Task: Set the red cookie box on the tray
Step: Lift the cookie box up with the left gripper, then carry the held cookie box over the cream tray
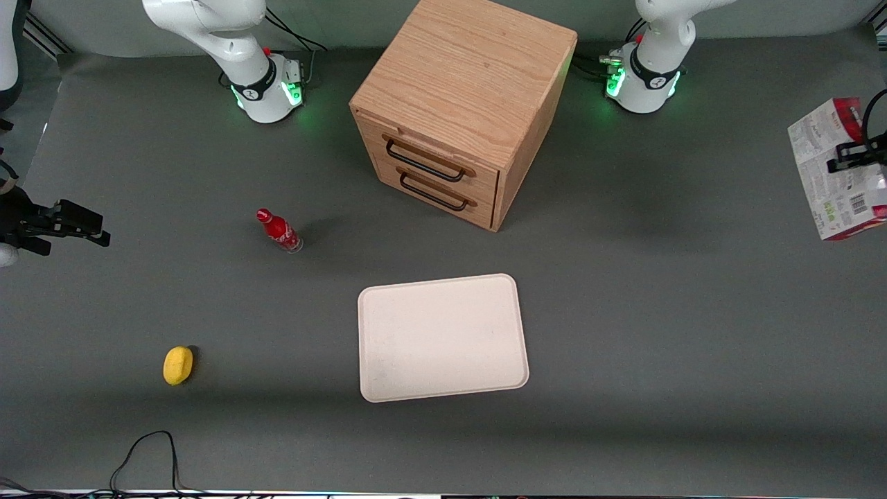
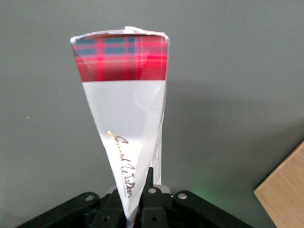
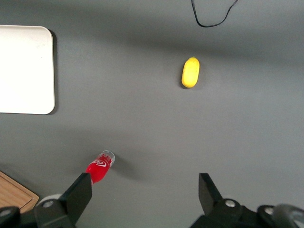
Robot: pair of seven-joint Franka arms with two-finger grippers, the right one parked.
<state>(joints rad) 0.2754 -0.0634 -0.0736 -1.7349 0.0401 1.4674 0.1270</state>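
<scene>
Nearest the front camera we see a black cable (image 1: 142, 454) looping on the grey table (image 1: 658, 346). A little farther in lie the lemon (image 1: 177, 364), toward the parked arm's end, and the tray (image 1: 442, 337) at mid-table, flat and with nothing on it. Farther again stands the red bottle (image 1: 278, 230), well apart from the tray, and then the cabinet (image 1: 461, 104) with its two black-handled drawers facing the tray.

At the working arm's end of the table, well apart from the tray, we find the box (image 1: 835, 170) lifted above the table, its pale printed face with the barcode turned up toward us. The gripper (image 1: 856, 158) is closed on it: dark fingers cross the box's printed face at the table's edge.

From the left wrist camera we look along the box (image 2: 126, 123), which runs straight out from between the fingers (image 2: 148, 183), its narrow end pinched there and its plaid end farthest from them. A corner of the cabinet (image 2: 285, 190) shows beside it.
</scene>
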